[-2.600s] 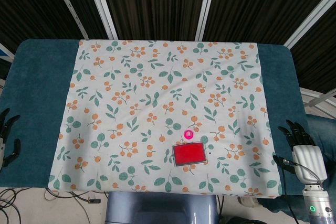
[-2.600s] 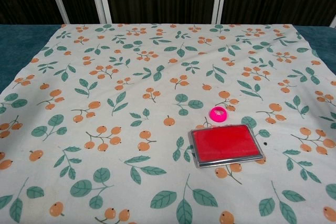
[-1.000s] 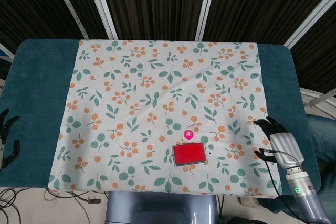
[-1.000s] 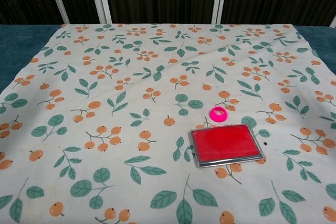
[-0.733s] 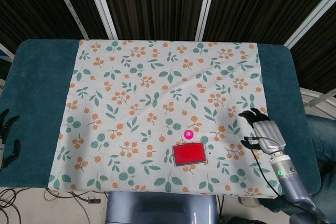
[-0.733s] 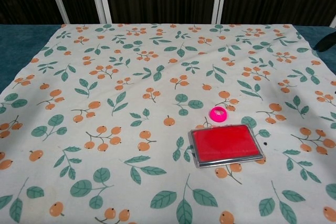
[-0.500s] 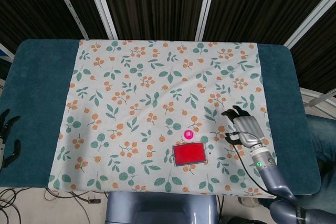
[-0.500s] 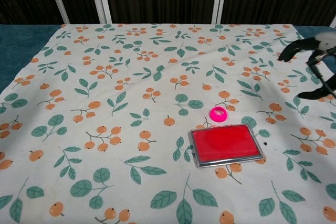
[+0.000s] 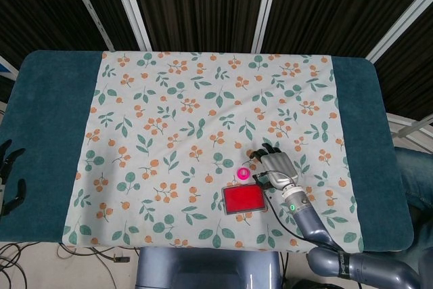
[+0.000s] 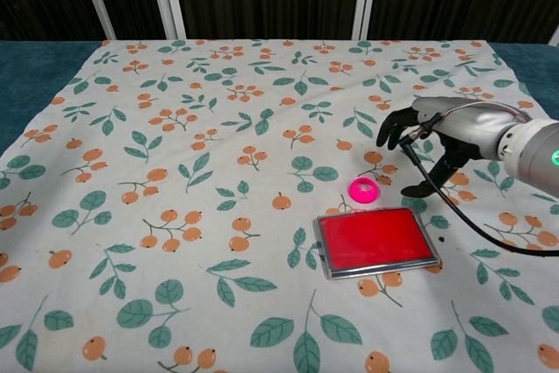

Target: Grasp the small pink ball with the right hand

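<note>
**Pink ball not yet grasped – right hand close, approach stage**

Pink ball (image 10: 363, 189) sits on the floral cloth (image 10: 175, 172), just beyond the far edge of the red flat case (image 10: 376, 241), near its middle. Whether ball and case touch: can't tell.

Right hand (image 10: 434, 133): hovers just right of the ball, fingers (image 10: 395, 128) spread and empty, thumb hanging low toward the cloth. No contact w/ ball in either view. Head view agrees: right hand (image 9: 273, 165) beside ball (image 9: 243, 175), a small gap between.

Left hand (image 9: 8, 175): only dark fingers show at the table's left edge, well apart from the work; appear spread, holding nothing.

Progress, as judged: reach approx. complete; closing on the ball and securing it are both outstanding. Case sits close to the ball, so finger room on that side looks tight.
</note>
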Available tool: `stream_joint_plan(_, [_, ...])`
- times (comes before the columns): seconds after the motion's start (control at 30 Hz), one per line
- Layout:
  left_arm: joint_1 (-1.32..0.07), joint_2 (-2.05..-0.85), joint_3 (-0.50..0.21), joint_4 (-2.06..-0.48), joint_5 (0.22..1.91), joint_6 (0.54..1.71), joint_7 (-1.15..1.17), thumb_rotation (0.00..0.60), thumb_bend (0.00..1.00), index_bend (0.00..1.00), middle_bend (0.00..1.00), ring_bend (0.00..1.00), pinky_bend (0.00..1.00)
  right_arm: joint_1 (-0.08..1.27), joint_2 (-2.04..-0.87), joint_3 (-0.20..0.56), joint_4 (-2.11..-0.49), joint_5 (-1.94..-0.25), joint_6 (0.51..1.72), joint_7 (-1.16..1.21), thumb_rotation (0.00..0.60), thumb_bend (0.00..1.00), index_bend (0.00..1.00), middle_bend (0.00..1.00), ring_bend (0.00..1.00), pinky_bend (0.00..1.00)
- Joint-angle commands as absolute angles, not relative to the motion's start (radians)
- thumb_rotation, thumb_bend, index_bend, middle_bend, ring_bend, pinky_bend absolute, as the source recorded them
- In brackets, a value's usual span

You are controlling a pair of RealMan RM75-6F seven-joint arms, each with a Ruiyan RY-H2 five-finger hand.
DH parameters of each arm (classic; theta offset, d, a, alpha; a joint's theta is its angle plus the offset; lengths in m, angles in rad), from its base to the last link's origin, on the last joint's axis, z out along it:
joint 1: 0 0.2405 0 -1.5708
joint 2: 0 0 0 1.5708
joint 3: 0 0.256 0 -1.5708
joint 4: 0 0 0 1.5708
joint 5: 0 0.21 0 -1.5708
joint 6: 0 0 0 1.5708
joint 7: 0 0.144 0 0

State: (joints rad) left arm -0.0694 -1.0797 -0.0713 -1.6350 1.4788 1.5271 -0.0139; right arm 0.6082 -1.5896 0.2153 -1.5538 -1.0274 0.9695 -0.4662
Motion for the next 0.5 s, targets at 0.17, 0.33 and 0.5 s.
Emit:
stream_joint_plan(0.17, [-0.070, -1.079, -0.070, -1.640, 1.481, 1.526, -0.015, 0.600, 0.55, 0.15, 0.00, 0.06, 0.04, 0.626, -1.634, 0.191, -1.525, -1.017, 0.980, -0.479, 0.600, 0.27, 0.32, 0.32, 0.14, 0.22])
stream_joint_plan(0.33, [-0.072, -1.078, -0.070, -1.642, 1.476, 1.519, -0.016, 0.600, 0.55, 0.15, 0.00, 0.06, 0.04, 0.628, -1.666, 0.175, -1.494, -1.026, 1.000, -0.486, 0.600, 0.27, 0.33, 0.34, 0.14, 0.23])
stream_joint_plan(0.5, [-0.072, -1.079, -0.069, -1.638, 1.478, 1.519, -0.016, 0.600, 0.55, 0.15, 0.00, 0.06, 0.04, 0.631, -1.700, 0.170, -1.464, -1.040, 1.019, -0.479, 0.600, 0.27, 0.36, 0.37, 0.15, 0.23])
